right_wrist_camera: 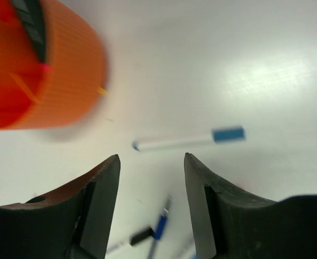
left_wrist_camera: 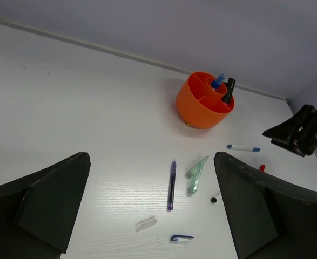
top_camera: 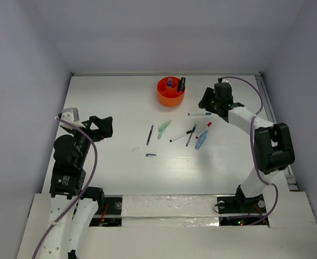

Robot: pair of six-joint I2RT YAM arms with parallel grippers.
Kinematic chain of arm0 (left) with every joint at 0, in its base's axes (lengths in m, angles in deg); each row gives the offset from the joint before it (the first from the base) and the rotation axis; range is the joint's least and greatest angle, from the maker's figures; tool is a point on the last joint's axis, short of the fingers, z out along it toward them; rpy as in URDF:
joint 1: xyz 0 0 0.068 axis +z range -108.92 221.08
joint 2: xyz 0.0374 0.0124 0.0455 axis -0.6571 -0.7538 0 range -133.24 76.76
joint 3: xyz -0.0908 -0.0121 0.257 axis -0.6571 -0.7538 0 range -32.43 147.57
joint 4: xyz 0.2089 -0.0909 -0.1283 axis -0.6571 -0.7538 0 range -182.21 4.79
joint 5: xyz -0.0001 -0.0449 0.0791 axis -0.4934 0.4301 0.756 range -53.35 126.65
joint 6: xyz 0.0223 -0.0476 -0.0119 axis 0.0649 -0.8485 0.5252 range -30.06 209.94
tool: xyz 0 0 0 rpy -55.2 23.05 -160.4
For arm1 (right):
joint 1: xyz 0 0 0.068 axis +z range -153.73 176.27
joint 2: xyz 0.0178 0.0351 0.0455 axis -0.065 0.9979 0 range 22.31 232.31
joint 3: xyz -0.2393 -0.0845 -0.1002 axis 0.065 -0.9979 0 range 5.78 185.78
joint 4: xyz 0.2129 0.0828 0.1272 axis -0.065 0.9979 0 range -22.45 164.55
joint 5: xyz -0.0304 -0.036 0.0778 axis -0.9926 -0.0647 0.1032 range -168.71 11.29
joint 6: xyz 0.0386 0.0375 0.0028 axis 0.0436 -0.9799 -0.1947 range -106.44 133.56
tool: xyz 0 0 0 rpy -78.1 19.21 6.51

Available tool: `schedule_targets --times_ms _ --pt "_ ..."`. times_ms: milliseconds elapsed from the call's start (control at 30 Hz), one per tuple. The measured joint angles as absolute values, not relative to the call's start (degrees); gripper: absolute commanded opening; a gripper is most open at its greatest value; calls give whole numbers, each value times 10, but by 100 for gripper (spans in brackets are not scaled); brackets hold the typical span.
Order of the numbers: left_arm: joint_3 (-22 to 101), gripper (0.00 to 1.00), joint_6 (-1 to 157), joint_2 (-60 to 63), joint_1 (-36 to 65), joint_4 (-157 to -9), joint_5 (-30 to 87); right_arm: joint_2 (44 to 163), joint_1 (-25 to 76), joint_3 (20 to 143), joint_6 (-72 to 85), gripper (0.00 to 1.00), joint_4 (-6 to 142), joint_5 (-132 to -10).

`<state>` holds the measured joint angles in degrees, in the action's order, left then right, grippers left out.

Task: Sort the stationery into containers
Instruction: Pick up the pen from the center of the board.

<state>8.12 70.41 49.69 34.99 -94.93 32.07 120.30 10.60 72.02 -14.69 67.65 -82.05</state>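
Jaws parted and empty, the right gripper (right_wrist_camera: 151,162) hovers above a white pen (right_wrist_camera: 174,142) lying just beyond its fingertips, beside the orange tub (right_wrist_camera: 66,75). The pen looks light, stiff and probably slick, so mid-barrel seems the best grip. The left gripper (left_wrist_camera: 151,157) sits wide open.

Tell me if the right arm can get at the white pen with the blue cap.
Probably yes: the right gripper is open just short of the white pen, with nothing between.
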Motion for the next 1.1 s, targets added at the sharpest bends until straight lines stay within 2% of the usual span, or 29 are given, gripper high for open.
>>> schedule_targets --times_ms 100,333,600,933,1100 --pt "81 99 706 507 334 -952 326 1206 88 714 -150 61 736 -818" --pt "81 99 710 529 311 -959 345 1236 79 729 -166 62 773 -813" --pt "81 99 713 534 296 -963 356 1315 75 750 -204 62 780 -813" --pt "81 99 714 534 292 -964 357 1343 68 779 -240 62 761 -828" --pt "81 99 714 534 292 -967 357 1378 68 830 -223 52 779 -850"
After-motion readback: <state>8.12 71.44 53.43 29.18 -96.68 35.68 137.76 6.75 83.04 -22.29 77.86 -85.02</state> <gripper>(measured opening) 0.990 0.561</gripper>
